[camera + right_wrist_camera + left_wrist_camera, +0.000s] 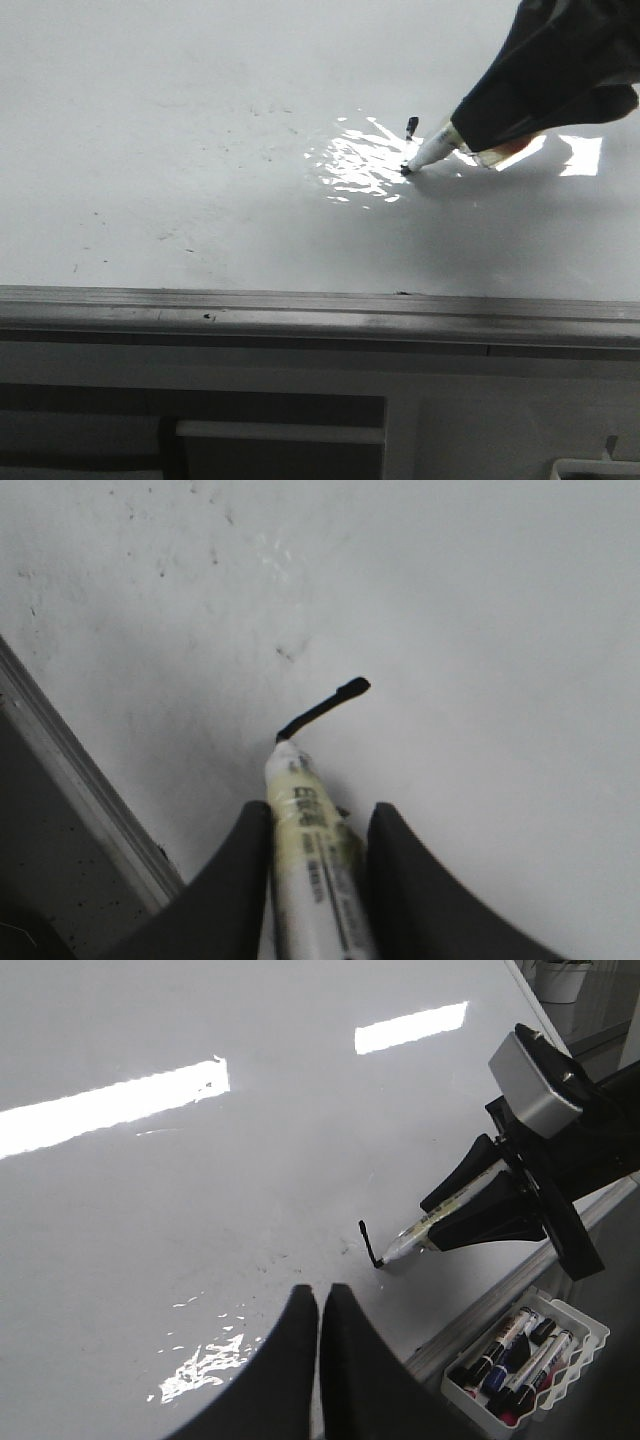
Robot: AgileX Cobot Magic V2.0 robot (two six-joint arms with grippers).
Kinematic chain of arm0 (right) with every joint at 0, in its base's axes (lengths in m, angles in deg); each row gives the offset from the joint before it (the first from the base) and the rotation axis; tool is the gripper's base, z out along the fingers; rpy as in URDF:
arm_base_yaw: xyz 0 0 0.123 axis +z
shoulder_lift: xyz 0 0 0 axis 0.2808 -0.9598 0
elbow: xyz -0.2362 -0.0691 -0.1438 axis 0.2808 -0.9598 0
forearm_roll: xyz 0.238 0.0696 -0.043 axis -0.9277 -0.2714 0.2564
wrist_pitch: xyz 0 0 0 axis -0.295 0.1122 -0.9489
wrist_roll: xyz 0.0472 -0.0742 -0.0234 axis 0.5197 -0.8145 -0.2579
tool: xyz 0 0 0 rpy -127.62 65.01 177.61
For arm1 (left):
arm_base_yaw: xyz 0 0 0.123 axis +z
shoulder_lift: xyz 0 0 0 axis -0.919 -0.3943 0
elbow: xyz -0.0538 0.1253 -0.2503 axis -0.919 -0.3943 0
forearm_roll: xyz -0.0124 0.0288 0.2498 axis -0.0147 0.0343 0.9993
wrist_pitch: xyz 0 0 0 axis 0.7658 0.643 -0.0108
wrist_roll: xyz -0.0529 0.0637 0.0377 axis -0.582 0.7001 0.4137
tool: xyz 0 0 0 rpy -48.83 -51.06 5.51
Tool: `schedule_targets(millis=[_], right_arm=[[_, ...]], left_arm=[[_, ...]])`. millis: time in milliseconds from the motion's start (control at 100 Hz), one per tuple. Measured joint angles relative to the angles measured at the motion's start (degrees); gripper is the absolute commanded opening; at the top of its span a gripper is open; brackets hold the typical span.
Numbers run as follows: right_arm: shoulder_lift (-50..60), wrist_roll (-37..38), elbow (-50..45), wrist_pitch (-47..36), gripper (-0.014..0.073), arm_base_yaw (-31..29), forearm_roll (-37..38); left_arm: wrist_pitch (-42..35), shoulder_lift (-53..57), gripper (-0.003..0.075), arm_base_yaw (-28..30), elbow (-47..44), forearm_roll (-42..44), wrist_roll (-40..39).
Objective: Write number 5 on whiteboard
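Tray of spare markers (528, 1358) beside the whiteboard (180, 150) frame. My right claw (318, 830) clamps a marker (315, 870), tip touching the board at a short black stroke (322, 708) of the number 5. Left claw (320, 1305) closed, empty.

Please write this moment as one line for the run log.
right gripper: shut on marker | tip on whiteboard | number 5: one short stroke only | left gripper: shut, empty

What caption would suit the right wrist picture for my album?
Right gripper presses a marker to the whiteboard, one short black stroke drawn.
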Motion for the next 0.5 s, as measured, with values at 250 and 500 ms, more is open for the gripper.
schedule_targets(millis=[250, 500], right_arm=[[3.5, 3.8, 0.0, 7.2, -0.0058, -0.5, 2.1], [4.1, 4.1, -3.0, 7.1, -0.0058, 0.9, -1.8]], left_arm=[[0.0, 0.0, -0.002, 0.0, 0.0, 0.0, 0.0], [0.0, 0.0, -0.002, 0.0, 0.0, 0.0, 0.0]])
